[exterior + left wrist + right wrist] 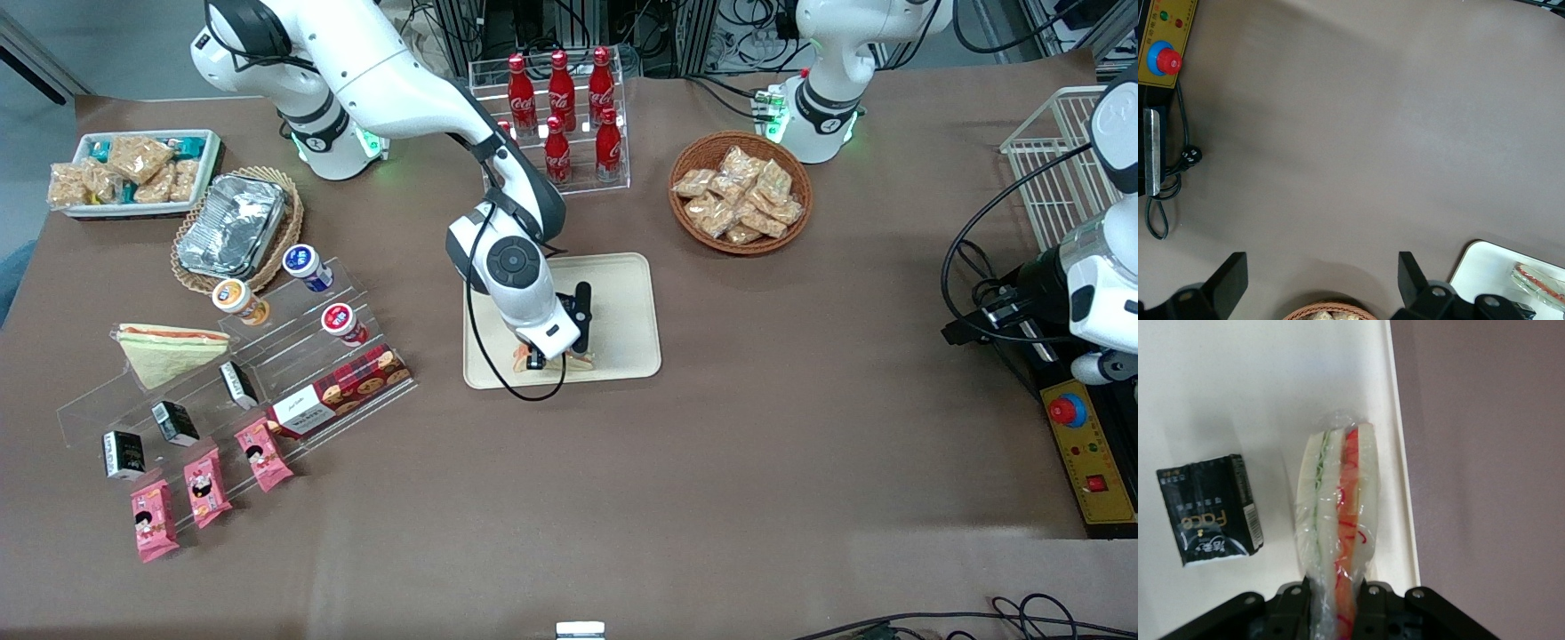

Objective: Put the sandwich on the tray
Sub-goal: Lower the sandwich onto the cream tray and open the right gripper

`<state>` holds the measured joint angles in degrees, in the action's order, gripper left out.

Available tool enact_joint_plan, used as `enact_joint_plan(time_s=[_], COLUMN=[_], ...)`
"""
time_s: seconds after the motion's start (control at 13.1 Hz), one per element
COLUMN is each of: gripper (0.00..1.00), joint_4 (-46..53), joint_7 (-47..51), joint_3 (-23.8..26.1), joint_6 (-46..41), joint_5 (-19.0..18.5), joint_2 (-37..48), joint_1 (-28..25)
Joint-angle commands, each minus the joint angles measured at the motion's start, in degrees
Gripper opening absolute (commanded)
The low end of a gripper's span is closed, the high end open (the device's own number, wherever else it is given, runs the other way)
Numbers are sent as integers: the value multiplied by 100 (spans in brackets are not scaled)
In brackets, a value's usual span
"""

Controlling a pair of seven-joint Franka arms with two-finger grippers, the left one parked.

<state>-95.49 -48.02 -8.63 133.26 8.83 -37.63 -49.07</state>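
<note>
Gripper (1336, 595) pinching the sandwich (1337, 527) low over the tray (622, 293).

Its two fingers are squeezing the wrapped wedge from both sides, and the sandwich is lying along the tray's rim nearest the front camera. One small black packet (1210, 509) is sitting on the tray just beside it. A second sandwich (169, 348) is resting on the clear shelf toward the working arm's end. Five red bottles (562, 100) are standing farther from the camera, and bare brown table is lying open past the rim.
</note>
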Motion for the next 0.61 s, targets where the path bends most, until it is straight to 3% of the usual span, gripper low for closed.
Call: enact_joint_plan(time_s=[0.0,0.53], gripper=[100,100], joint_4=[92,101], joint_7=[-199,-156], joint_3=[19,-33], joint_6=[156,-211], joint_5=[171,189], joint_2=[-191,413], joint_1=[-67,47])
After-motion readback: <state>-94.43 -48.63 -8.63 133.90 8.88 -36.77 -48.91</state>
